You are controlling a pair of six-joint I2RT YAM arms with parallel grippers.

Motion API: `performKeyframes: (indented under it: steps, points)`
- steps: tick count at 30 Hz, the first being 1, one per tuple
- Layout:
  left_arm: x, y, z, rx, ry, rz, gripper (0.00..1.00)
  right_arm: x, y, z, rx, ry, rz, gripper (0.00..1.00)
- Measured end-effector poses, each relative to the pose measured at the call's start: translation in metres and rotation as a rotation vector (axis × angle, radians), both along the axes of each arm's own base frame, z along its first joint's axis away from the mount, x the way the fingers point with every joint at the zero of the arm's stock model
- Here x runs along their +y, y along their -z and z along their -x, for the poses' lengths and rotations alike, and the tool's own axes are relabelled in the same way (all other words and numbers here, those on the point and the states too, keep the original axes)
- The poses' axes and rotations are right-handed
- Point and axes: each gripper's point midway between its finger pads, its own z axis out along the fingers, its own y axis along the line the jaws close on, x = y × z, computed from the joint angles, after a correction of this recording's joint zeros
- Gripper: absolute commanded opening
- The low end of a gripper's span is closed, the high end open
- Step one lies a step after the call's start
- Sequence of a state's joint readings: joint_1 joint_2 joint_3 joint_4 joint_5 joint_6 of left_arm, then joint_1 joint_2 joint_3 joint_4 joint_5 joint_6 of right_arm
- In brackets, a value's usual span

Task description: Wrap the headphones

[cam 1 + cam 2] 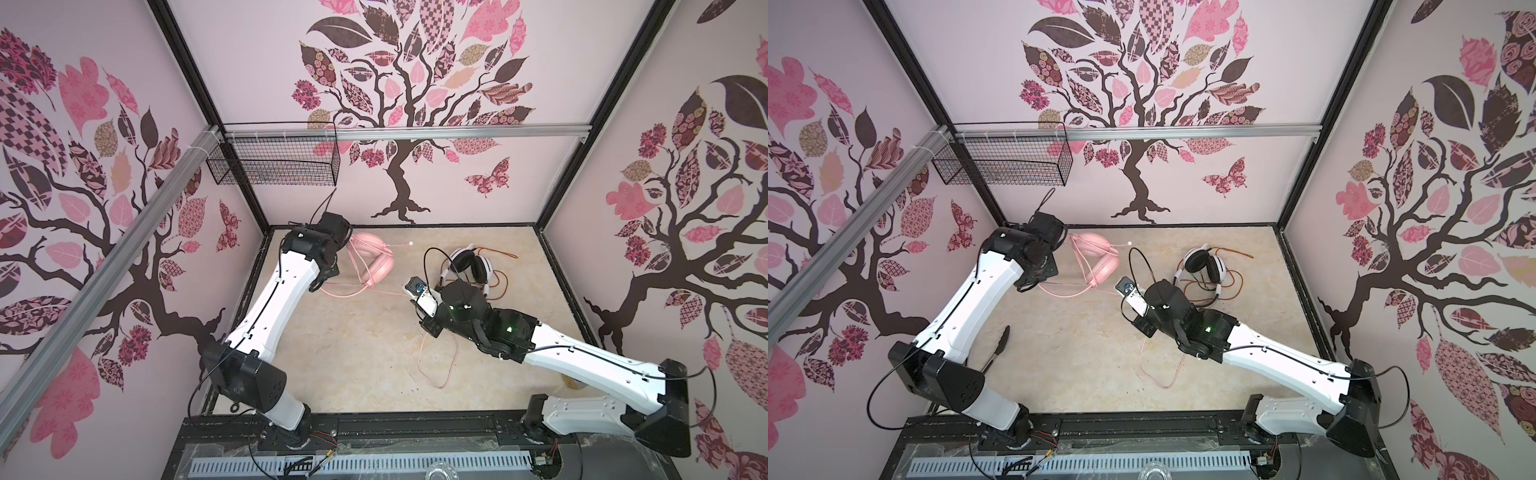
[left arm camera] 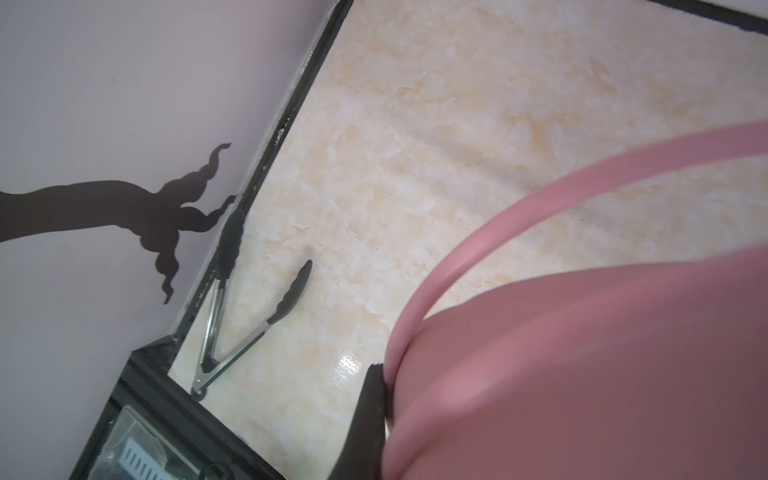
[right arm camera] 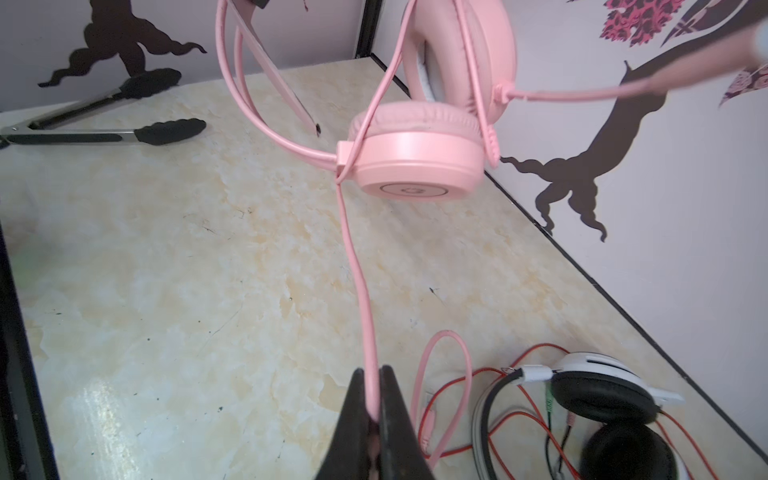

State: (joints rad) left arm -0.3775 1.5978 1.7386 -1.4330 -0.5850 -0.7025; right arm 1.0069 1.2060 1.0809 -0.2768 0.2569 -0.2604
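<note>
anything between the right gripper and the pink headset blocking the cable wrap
Nothing visible. The right gripper is shut on the pink cable, which runs free over bare table to the pink headset. The white headset lies off to one side, the tongs farther off.

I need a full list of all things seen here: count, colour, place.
pink headset: 1, pink, far left, in left gripper
pink cable: 1, pink, from that headset to table middle
white headset: 1, white and black, far right, on table
red cable: 1, orange-red, loose by white headset
tongs: 1, steel, black tips, front left
basket: 1, black wire, back wall
table: 1, cream marble
left gripper: 1, black, shut on pink headset
right gripper: 1, black, shut on pink cable
</note>
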Motion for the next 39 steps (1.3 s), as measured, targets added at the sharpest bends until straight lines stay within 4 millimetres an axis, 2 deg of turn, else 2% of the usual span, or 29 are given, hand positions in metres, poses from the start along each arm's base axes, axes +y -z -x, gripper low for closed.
performKeyframes:
  steps: [4,7,10,12,17,22,25,28,31,34,37,39]
  points:
    - [-0.016,-0.004,0.004,0.009,0.052,-0.13,0.0,-0.011,-0.003,-0.01,-0.082,0.043,0.085,0.08]
    - [-0.026,-0.014,0.008,0.001,0.086,-0.237,0.0,-0.021,-0.006,-0.021,-0.157,0.094,0.166,0.08]
    - [-0.033,-0.027,0.004,-0.053,0.084,-0.31,0.0,-0.028,-0.011,-0.034,-0.238,0.159,0.245,0.08]
    - [-0.037,-0.032,-0.002,-0.095,0.075,-0.342,0.0,-0.034,-0.016,-0.043,-0.291,0.207,0.285,0.16]
    - [-0.03,-0.039,-0.003,-0.099,0.07,-0.442,0.0,-0.049,-0.048,-0.058,-0.416,0.335,0.307,0.31]
    - [-0.025,-0.041,0.0,-0.099,0.072,-0.477,0.0,-0.06,-0.08,-0.066,-0.484,0.415,0.283,0.33]
    - [-0.021,-0.039,0.006,-0.078,0.086,-0.496,0.0,-0.064,-0.094,-0.071,-0.487,0.436,0.242,0.38]
    - [-0.015,-0.043,0.014,-0.072,0.092,-0.5,0.0,-0.07,-0.099,-0.078,-0.431,0.445,0.156,0.45]
    - [-0.01,-0.051,0.019,-0.093,0.083,-0.483,0.0,-0.088,-0.088,-0.089,-0.317,0.473,0.026,0.46]
    - [-0.006,-0.057,0.024,-0.107,0.077,-0.453,0.0,-0.126,-0.058,-0.102,-0.148,0.549,-0.147,0.46]
    - [-0.005,-0.062,0.032,-0.112,0.098,-0.38,0.0,-0.157,-0.01,-0.11,0.064,0.612,-0.312,0.5]
    - [-0.006,-0.071,0.039,-0.142,0.119,-0.299,0.0,-0.157,0.032,-0.105,0.228,0.606,-0.385,0.53]
